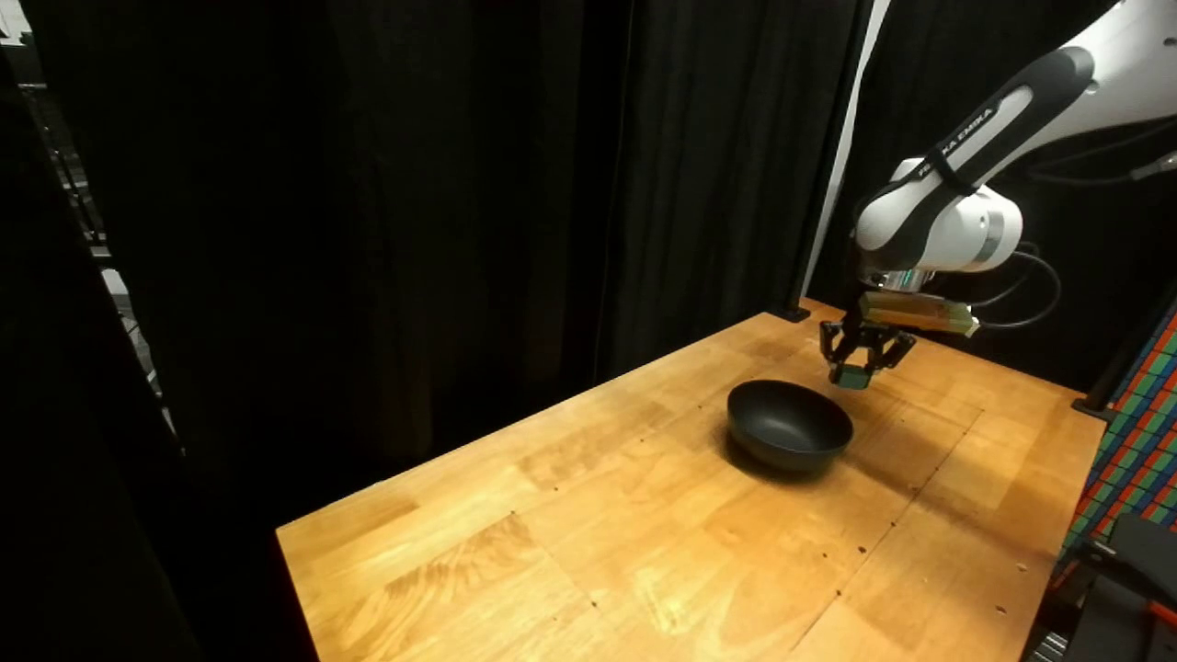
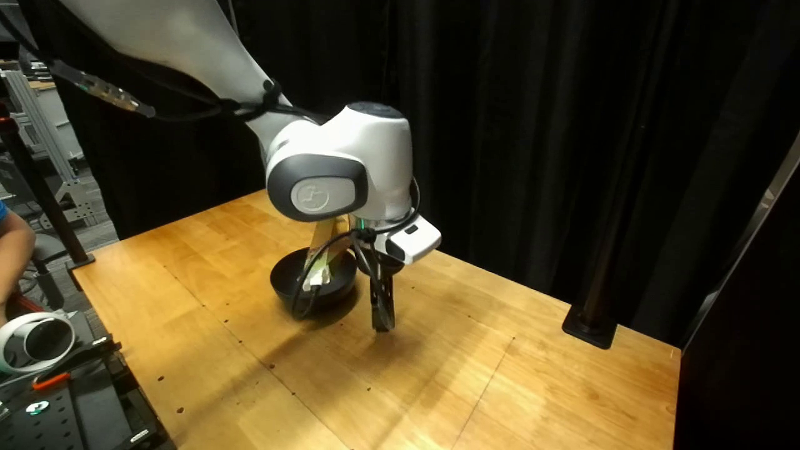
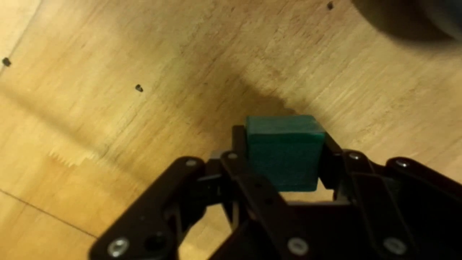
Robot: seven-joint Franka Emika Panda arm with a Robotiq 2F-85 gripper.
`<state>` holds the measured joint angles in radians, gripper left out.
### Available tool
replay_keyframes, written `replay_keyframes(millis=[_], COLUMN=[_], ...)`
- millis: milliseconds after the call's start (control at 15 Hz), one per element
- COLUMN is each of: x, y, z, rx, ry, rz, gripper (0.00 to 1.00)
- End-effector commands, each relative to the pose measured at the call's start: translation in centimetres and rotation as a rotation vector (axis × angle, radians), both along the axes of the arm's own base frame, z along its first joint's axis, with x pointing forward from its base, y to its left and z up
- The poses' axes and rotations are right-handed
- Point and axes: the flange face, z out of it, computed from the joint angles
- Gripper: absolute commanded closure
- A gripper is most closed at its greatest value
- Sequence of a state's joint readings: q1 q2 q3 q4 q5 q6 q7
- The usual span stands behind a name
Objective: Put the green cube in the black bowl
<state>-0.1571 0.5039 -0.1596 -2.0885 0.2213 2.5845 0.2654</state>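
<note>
Green cube (image 1: 853,379) gripped above wooden tabletop (image 1: 662,542), near the black bowl (image 1: 791,430)

In an exterior view the gripper (image 1: 854,370) points down, the cube pinched between its fingers, on the bowl's far-edge side. The bowl stands upright, well in from the edges. The white arm (image 1: 1011,119) slopes in from the right-corner side. A black post foot (image 1: 789,314) sits at the far corner, another post foot (image 1: 1092,410) at the right corner; a black curtain (image 1: 478,230) hangs along the long edge.

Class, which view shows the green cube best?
The wrist view, because the green cube appears large in the claw. An exterior view shows the cube small; where an exterior view catches the claw edge-on, no cube shows.
</note>
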Motion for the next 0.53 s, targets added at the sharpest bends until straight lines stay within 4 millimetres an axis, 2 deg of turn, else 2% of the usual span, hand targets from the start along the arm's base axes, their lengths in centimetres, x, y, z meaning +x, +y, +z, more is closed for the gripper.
replay_keyframes(millis=[0, 200, 467], x=[-1.4, -2.2, -2.8], y=[2.3, 6.0, 11.6], z=[7.6, 10.0, 10.0], rx=[0.097, 0.234, 0.332], ry=[-0.004, 0.006, -0.036], rz=[0.015, 0.04, 0.086], gripper=[0.78, 0.78, 0.78])
